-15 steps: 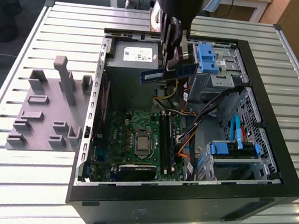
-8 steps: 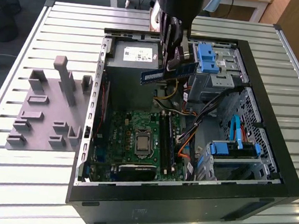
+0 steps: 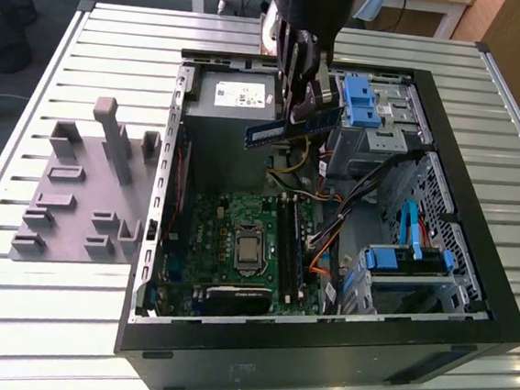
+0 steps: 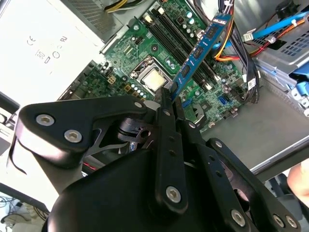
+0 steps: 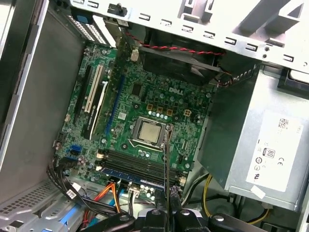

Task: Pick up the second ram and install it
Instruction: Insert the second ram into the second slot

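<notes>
The claw (image 4: 169, 99) is clenching the memory stick (image 4: 200, 50) near its middle, the jaws pressing flat on both faces. The rest of the stick is jutting out free, well above the motherboard (image 4: 159, 63). In the first wrist view the memory stick (image 5: 166, 159) is showing edge-on, rising from the claw (image 5: 166, 212) and crossing over the slots (image 5: 140, 166).

In the exterior view the claw (image 3: 304, 116) is hanging above the open computer case (image 3: 318, 357), and the memory stick (image 3: 266, 133) is sitting tilted in the air at about 12 o'clock from the motherboard (image 3: 229, 229). The slots (image 3: 290, 244) are lying toward 3 o'clock on the board.

By my reading, the pick-up is done and the carry to the slots is in hand. Seating would call for turning the stick parallel to a free slot and pressing it straight in.

Counting: one stick in the claw, one processor (image 5: 147, 133), a bank of slots whose number I cannot settle, and one grey tray (image 3: 85, 197) resting on the worktop (image 3: 63, 324) at 9 o'clock from the case.
</notes>
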`<state>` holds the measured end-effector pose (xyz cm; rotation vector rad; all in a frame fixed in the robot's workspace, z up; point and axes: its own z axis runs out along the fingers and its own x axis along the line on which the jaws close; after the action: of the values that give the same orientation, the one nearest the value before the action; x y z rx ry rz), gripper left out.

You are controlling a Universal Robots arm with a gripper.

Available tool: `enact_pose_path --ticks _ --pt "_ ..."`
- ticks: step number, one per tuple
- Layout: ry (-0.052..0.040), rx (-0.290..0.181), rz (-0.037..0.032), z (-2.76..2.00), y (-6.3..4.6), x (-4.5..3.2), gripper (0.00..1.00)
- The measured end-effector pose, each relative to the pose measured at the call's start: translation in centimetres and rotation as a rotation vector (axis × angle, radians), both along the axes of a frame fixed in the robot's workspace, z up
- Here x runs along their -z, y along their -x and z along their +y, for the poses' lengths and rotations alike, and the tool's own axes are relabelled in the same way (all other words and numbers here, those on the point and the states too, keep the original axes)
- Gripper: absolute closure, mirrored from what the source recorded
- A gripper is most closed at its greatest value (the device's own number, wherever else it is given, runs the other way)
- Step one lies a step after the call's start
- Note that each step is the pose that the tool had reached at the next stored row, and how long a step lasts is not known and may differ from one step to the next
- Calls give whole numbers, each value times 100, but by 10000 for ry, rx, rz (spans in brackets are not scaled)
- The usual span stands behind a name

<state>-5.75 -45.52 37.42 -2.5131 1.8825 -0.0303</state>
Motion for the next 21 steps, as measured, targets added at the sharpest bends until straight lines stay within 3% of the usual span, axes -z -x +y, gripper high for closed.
enact_pose_path --ticks 21 --pt "1 -1005 0 0 0 0 86"
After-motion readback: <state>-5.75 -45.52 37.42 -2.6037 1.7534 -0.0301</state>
